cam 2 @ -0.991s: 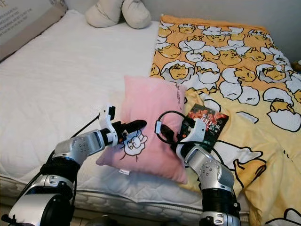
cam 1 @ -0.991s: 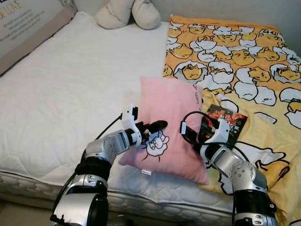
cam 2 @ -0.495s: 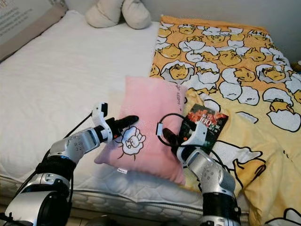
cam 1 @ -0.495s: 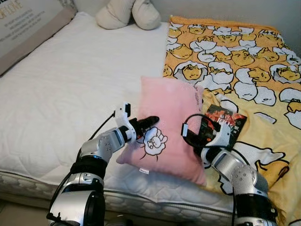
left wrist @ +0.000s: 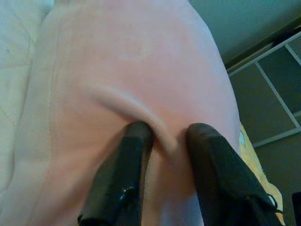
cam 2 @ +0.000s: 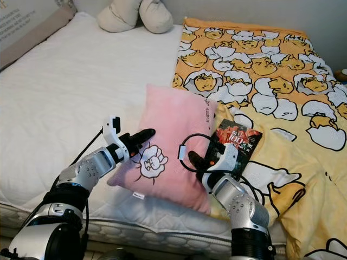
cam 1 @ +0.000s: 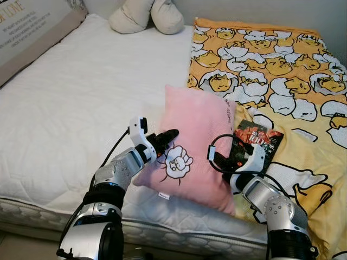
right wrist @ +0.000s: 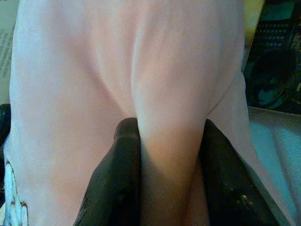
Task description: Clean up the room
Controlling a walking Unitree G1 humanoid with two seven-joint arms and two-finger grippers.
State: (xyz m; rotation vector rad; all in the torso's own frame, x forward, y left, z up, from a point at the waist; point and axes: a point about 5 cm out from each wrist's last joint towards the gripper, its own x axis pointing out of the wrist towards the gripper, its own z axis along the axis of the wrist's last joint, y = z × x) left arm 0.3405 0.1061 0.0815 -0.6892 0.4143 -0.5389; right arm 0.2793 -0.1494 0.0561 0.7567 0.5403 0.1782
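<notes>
A pink pillow with a white cartoon print is raised off the white mattress, tilted up on its near edge. My left gripper is shut on a fold of the pillow's left side, and the left wrist view shows the pink fabric pinched between its black fingers. My right gripper is shut on the pillow's right side, with a ridge of cloth squeezed between both fingers.
A yellow blanket with an egg-character print covers the bed's right half. A dark book lies on it beside the pillow. A beige plush toy sits at the bed's head, a lettered cushion at far left.
The left gripper has lifted the pillow slightly and tipped it further up; the left gripper moved a little left and up. The book is more exposed.
</notes>
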